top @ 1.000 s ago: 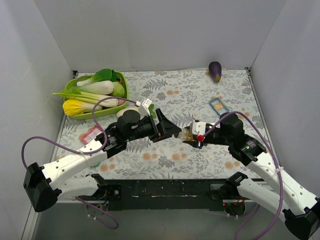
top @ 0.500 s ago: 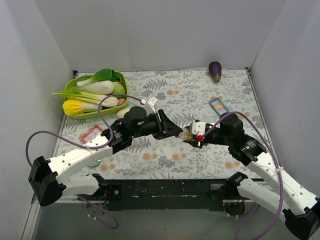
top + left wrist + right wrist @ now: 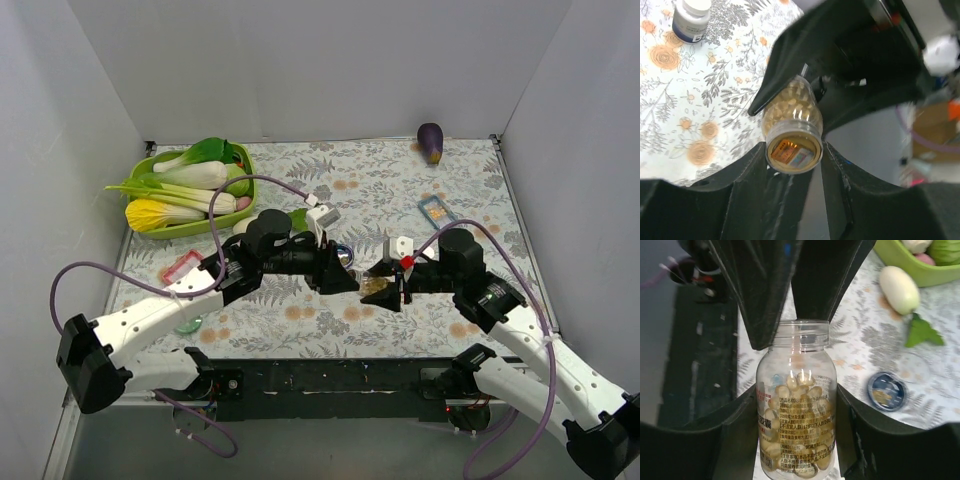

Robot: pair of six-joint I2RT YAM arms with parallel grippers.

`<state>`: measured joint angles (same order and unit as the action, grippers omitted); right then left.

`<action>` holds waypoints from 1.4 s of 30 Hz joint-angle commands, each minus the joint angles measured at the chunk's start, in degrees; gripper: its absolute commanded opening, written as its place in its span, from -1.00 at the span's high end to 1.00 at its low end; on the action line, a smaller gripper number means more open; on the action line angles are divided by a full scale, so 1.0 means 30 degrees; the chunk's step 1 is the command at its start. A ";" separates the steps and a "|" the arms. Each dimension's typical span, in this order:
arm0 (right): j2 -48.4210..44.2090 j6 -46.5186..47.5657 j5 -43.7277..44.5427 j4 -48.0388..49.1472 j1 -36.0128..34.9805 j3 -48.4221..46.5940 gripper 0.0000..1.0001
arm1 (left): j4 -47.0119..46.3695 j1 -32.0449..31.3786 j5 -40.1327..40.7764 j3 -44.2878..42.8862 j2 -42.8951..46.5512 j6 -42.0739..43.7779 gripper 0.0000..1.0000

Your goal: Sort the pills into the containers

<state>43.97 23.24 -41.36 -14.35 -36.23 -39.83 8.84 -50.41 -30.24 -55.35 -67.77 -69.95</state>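
Observation:
A clear, capped pill bottle (image 3: 796, 410) full of yellow capsules sits between my right gripper's (image 3: 796, 440) fingers, which are shut on its body. The bottle is held above the table's middle (image 3: 377, 286). My left gripper (image 3: 793, 150) meets it from the left, and its fingers press on both sides of the bottle's neck (image 3: 792, 152). A pink tray (image 3: 182, 267) lies at the left and a blue tray (image 3: 437, 211) at the right. A green dish (image 3: 188, 323) peeks from under the left arm. A round tin (image 3: 886, 391) lies on the cloth.
A green basket (image 3: 235, 205) of vegetables stands at the back left. A white oval vegetable (image 3: 899, 289) and a green leaf (image 3: 922, 332) lie beside it. An eggplant (image 3: 430, 142) is at the back. A white capped bottle (image 3: 690, 20) stands on the cloth.
My left gripper has moved down to the bottle's neck and closed around it. My right gripper has turned and lowered the bottle toward the left gripper.

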 commanded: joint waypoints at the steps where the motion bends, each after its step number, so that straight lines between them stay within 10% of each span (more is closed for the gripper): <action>1: -0.0095 -0.8177 -0.5661 0.5732 0.0531 0.1379 0.97 | 0.0539 -0.0422 -0.3601 0.0519 0.1991 1.0009 1.00; 5: -0.0124 -1.2343 -0.6632 0.8906 0.0913 0.3430 0.97 | 0.1387 -0.0422 -0.1969 0.0552 0.2112 1.2446 1.00; 8: -0.0328 -1.1795 -0.6281 0.7838 0.1031 0.3465 0.97 | 0.0836 -0.0422 -0.0296 0.0345 0.2285 1.0988 0.35; 9: -0.0358 -1.0863 -0.6019 0.7424 0.1089 0.3290 0.97 | 0.0571 -0.0422 -0.0117 0.0490 0.2460 1.0549 -0.21; 14: -0.0622 -0.9098 -0.5431 0.5985 0.1207 0.2936 0.97 | -0.1244 -0.0422 -0.0114 0.1779 0.4450 0.6979 -0.96; 32: -0.0447 -0.8862 -0.5284 0.6131 0.1207 0.2995 0.97 | -0.0808 -0.0422 -0.1667 -0.0006 0.0705 0.5066 -0.49; 42: -0.0417 -0.8773 -0.5109 0.6130 0.1207 0.3083 0.97 | -0.0633 -0.0422 -0.3044 0.0081 0.0353 0.4978 0.83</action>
<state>43.03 -3.86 -56.14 2.83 -32.67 -29.71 6.79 -51.75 -36.77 -53.43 -66.87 -55.24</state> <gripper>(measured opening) 0.590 0.412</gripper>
